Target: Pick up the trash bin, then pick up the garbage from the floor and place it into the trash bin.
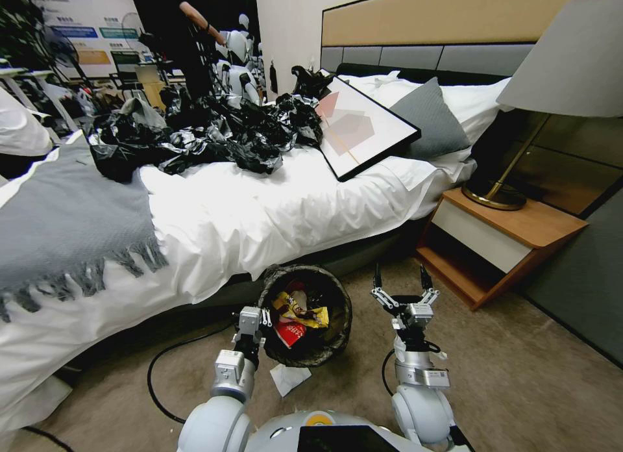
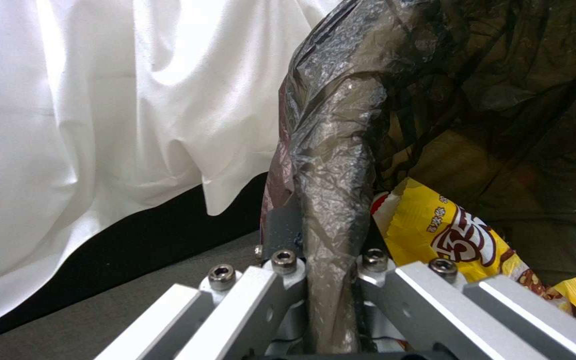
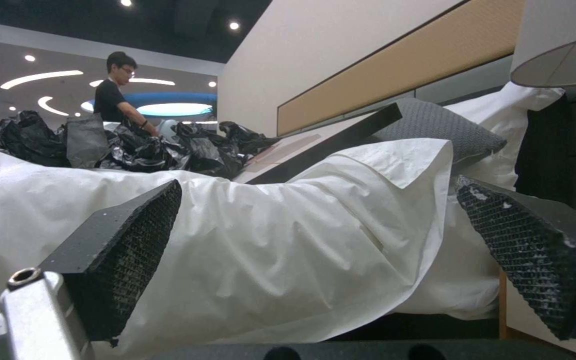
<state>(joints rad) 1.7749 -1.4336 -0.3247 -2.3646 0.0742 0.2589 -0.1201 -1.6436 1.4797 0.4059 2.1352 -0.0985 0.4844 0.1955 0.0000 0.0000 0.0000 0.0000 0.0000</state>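
The trash bin [image 1: 335, 289], round and lined with a crinkled dark bag, sits low in front of the bed with yellow and red wrappers [image 1: 300, 317] inside. My left gripper [image 1: 263, 317] is shut on the bin's near-left rim; in the left wrist view the bag-covered rim [image 2: 331, 210] runs between its fingers, with a yellow packet [image 2: 445, 232] beside it. My right gripper [image 1: 399, 278] stands open just right of the bin, pads [image 3: 125, 245] wide apart and facing the bed sheet. A piece of white paper garbage [image 1: 289, 377] lies on the carpet below the bin.
The bed [image 1: 246, 212] with white sheets overhangs behind the bin, carrying a heap of black plastic bags [image 1: 207, 134] and a framed picture [image 1: 363, 130]. A wooden nightstand [image 1: 500, 244] with a lamp stands to the right. A black cable [image 1: 156, 367] loops on the carpet at left.
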